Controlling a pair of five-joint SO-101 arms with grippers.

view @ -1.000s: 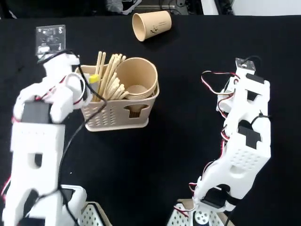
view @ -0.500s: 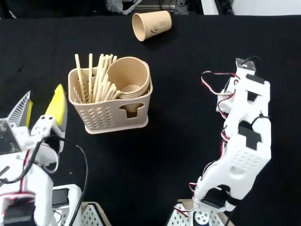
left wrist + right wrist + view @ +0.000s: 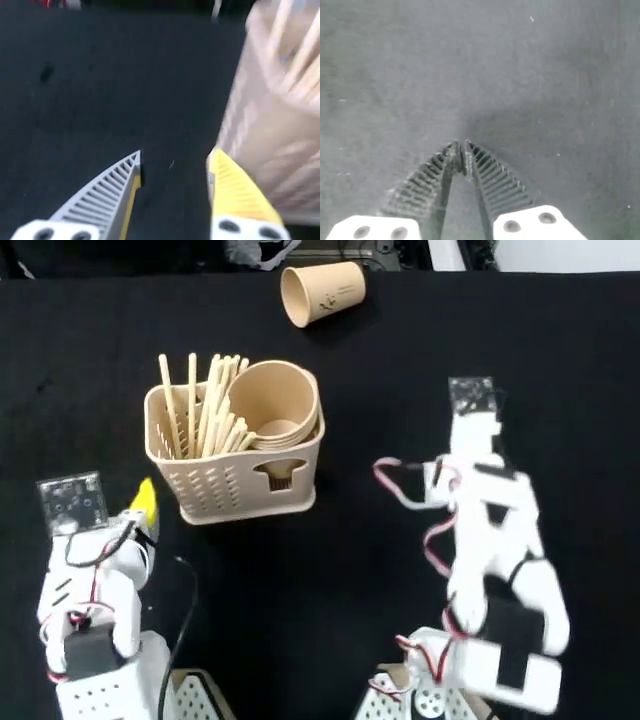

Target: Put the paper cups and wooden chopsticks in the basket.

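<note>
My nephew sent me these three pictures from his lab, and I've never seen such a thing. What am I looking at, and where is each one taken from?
These are two white robot arms, the left arm and the right arm, at a black table. The high view comes from a camera above. The other two come from cameras on each arm's wrist, looking along its gripper. On the table stands a basket holding wooden chopsticks and stacked paper cups. One more paper cup lies on its side at the far edge. The left gripper is open beside the basket; the right gripper is shut over bare table. Neither holds anything.
</note>
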